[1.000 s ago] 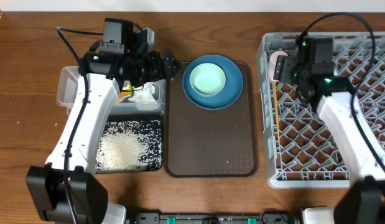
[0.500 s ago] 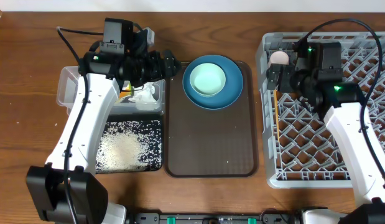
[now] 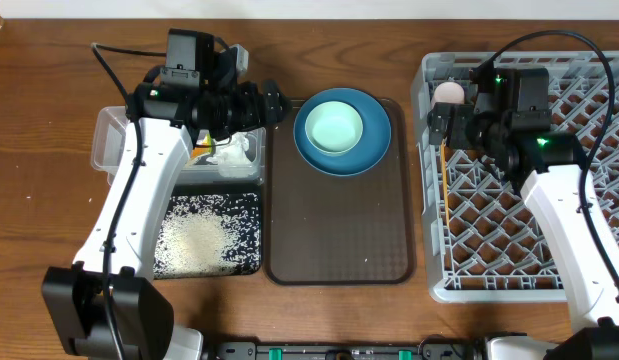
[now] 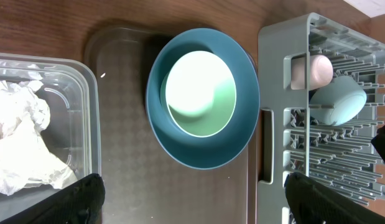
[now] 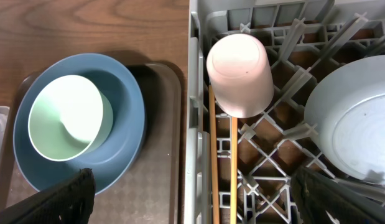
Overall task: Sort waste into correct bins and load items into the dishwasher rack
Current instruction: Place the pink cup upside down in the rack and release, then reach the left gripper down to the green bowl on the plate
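- the right gripper (image 5: 195, 202) stood spread wide and empty. its fingers (image 5: 61, 199) hung over the dishwasher rack (image 5: 193, 74), and the pink cup (image 5: 239, 73) stood upside down ahead of them, between the two, untouched.
- the left gripper (image 4: 201, 202) was likewise released, gripping nothing. the pale-green bowl (image 4: 200, 93) sat in the dark-blue plate (image 4: 198, 152) ahead of its fingers (image 4: 74, 199) and between them, on the brown tray (image 3: 339, 230).
- my judgement of the risk: with the bowl nested in the plate, a pinch on its rim could drag or tip the plate, and a finger set too deep might catch both.
- the cup seemed to rest over the pegs, so a bump from the right arm could tip it.
- the chopsticks (image 5: 233, 168) lay along the lattice between cup and fingers — thin enough to slip through a gap if nudged.
- only the overhead view showed the black bin (image 3: 251, 232) holding rice grains (image 3: 194, 238).
- the left wrist view showed the napkin (image 4: 18, 143) in the clear tub (image 4: 89, 112), outside one finger.
- the right wrist view alone showed the chopsticks plainly — and the white bowl (image 5: 360, 118) ahead of its other finger.
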`<state>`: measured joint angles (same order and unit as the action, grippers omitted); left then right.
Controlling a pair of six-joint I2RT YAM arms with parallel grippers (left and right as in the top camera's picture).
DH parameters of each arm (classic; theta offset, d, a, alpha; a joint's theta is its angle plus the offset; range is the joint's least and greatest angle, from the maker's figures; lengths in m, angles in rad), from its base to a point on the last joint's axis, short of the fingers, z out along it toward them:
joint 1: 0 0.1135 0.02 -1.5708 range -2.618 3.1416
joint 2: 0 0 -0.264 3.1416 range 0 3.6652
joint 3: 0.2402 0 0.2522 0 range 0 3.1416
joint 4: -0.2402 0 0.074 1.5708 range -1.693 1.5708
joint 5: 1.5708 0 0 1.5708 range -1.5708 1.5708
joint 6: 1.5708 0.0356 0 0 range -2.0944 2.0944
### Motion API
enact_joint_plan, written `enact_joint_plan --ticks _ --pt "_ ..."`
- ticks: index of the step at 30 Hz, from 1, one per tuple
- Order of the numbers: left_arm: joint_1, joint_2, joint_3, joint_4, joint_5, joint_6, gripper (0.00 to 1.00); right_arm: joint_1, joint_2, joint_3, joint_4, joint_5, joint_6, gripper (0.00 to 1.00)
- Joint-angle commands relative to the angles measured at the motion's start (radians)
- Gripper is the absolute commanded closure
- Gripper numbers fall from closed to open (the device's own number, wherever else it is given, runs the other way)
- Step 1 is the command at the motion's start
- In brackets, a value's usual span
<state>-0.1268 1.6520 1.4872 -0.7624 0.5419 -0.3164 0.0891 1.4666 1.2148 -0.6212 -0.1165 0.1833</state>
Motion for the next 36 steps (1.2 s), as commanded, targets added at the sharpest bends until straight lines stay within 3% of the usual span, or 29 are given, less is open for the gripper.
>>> enact_joint_plan --ticks 1,8,13,22,29,36 --pt "0.002 -0.006 0.011 -0.004 -0.016 0.005 0.05 -0.002 -0.002 0.007 -0.004 -0.008 0.003 0.01" --pt "-0.056 -0.005 -0.002 0.034 -0.030 -0.051 0.07 -0.002 -0.002 0.007 -0.003 -0.008 0.003 0.01" --pt "-0.191 -0.003 -0.025 0.041 -0.221 -0.063 0.30 -0.002 -0.002 0.007 -0.004 -0.008 0.003 0.01" --pt "-0.382 0.040 -0.029 0.092 -0.499 -0.157 0.34 -0.002 -0.002 0.007 -0.003 -0.008 0.003 0.01" --pt "-0.396 0.130 -0.029 0.152 -0.510 -0.169 0.53 -0.002 -0.002 0.007 -0.004 -0.008 0.003 0.01" --pt "-0.393 0.220 -0.029 0.190 -0.571 -0.179 0.54 -0.002 -0.002 0.007 -0.004 -0.008 0.003 0.01"
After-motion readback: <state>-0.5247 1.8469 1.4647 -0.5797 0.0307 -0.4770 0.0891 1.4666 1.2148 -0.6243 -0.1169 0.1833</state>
